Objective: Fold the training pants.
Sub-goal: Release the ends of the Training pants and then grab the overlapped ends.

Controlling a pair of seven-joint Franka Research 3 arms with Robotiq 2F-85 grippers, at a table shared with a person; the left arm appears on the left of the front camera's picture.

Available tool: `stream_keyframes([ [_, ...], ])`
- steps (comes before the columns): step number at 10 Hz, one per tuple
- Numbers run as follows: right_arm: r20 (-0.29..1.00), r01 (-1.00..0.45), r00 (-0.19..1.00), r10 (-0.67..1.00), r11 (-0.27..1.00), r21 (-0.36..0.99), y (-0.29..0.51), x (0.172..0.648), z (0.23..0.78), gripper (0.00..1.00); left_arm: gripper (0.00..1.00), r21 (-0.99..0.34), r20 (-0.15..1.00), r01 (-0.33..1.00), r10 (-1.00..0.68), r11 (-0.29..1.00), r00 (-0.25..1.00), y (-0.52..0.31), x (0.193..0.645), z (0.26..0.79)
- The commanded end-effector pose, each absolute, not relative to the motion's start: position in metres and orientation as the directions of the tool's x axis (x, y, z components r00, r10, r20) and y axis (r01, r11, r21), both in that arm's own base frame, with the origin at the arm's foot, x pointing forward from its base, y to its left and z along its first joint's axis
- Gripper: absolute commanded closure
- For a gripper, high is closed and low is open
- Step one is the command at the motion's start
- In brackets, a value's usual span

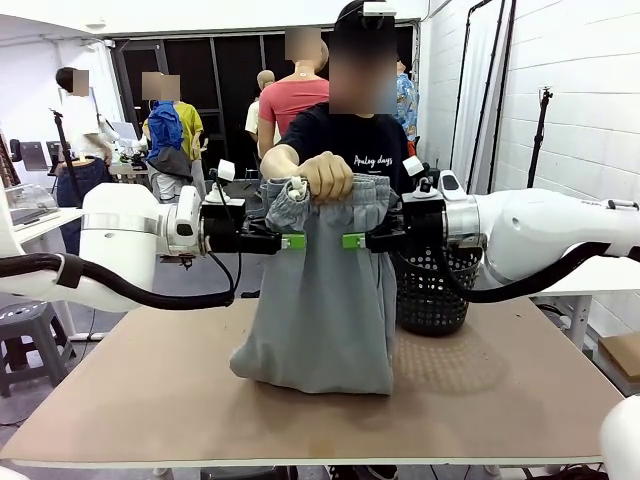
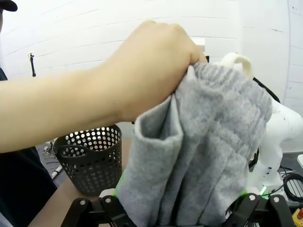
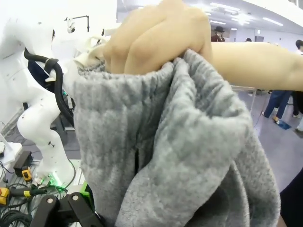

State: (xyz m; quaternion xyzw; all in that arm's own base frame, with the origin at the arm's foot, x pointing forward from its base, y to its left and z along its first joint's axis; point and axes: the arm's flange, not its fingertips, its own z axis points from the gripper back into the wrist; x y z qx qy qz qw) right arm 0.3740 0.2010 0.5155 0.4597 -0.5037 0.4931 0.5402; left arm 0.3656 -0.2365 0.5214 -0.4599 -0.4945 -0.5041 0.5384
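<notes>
The training pants [image 1: 325,300] are light grey and hang from a person's hand [image 1: 325,177], which bunches the waistband above the middle of the table. Their lower end rests crumpled on the tabletop. My left gripper [image 1: 290,241] comes in level from the left and my right gripper [image 1: 352,241] from the right, green pads at the cloth just below the waistband. Through the left wrist view the pants [image 2: 203,161] hang between the widely spread fingers of the left gripper [image 2: 175,215]. The right wrist view has the pants [image 3: 180,156] up close, with one finger [image 3: 71,208] at the bottom left. Both grippers are open.
A black mesh basket [image 1: 432,290] stands on the brown table [image 1: 150,380] behind my right gripper, also seen as the basket [image 2: 90,161] from the left wrist. The person stands at the far edge. Bare tabletop lies to the left and in front of the pants.
</notes>
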Motion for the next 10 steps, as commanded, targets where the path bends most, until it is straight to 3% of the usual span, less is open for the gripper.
stream_keyframes([
  [1, 0.999, -0.996, 0.024, 0.03, 0.092, 0.021, 0.201, 0.37, 0.523, 0.0, 0.0, 0.016, 1.0, 0.997, -0.02, 0.072, -0.014, -0.242, 0.365, 0.528],
  [4, 0.999, -0.995, 0.027, 0.037, 0.095, 0.023, 0.201, 0.373, 0.532, 0.0, 0.0, 0.043, 0.999, 0.993, -0.017, 0.112, -0.041, -0.242, 0.369, 0.535],
  [9, 0.996, -0.996, 0.052, 0.07, 0.079, 0.046, 0.197, 0.376, 0.536, 1.0, 0.94, 0.011, 0.999, 0.993, -0.045, 0.118, -0.006, -0.244, 0.375, 0.524],
  [10, 0.996, -0.996, 0.059, 0.073, 0.068, 0.054, 0.196, 0.377, 0.538, 1.0, 1.0, 0.006, 0.999, 0.993, -0.039, 0.118, -0.001, -0.244, 0.376, 0.523],
])
